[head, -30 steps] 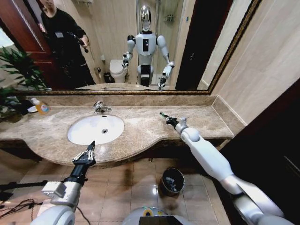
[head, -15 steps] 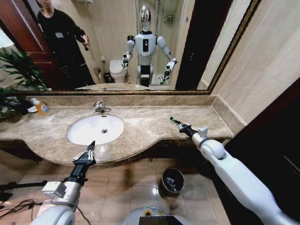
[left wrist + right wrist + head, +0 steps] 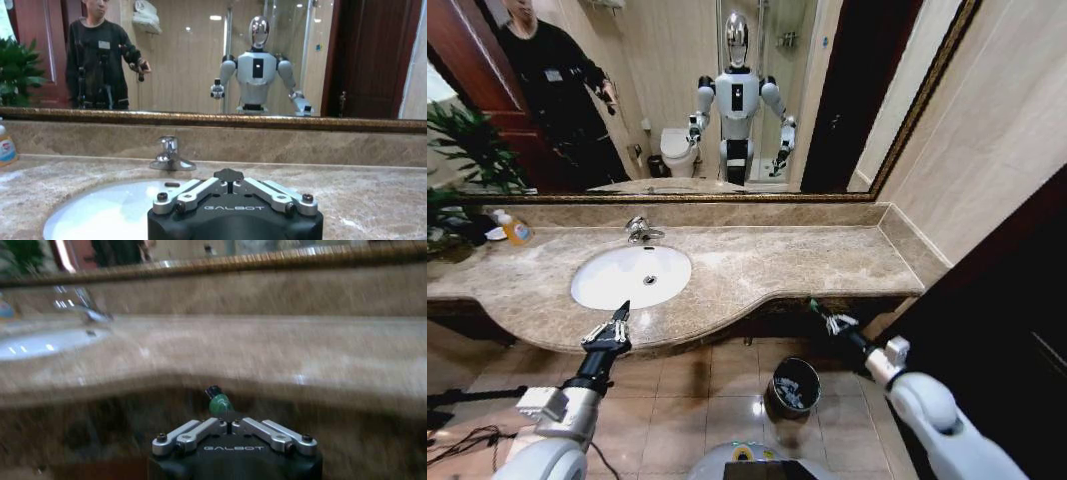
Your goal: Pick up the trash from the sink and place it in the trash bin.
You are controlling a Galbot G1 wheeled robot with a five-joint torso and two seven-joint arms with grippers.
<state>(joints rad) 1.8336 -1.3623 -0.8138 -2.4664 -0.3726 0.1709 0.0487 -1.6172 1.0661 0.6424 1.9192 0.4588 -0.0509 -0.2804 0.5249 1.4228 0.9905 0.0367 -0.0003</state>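
My right gripper (image 3: 821, 310) hangs just below the counter's front edge, shut on a tiny dark green tube (image 3: 813, 302) of trash. The right wrist view has the tube (image 3: 218, 402) sticking out of that gripper (image 3: 224, 413). The black trash bin (image 3: 774, 384) stands on the floor below and slightly left of it, with pale litter inside. The white oval sink (image 3: 612, 282) lies at the counter's left; its basin (image 3: 100, 215) shows just the drain. My left gripper (image 3: 620, 313) is shut and holds nothing, parked at the counter edge in front of the sink (image 3: 33, 342).
A chrome faucet (image 3: 639, 230) stands behind the basin and an orange soap bottle (image 3: 515, 229) at the far left of the marble counter (image 3: 827, 262). A mirror spans the wall behind. A dark door or panel (image 3: 1007, 330) stands close on the right.
My right arm has drawn back from above the counter and dropped below its front edge, carrying the green tube. The left arm has not moved.
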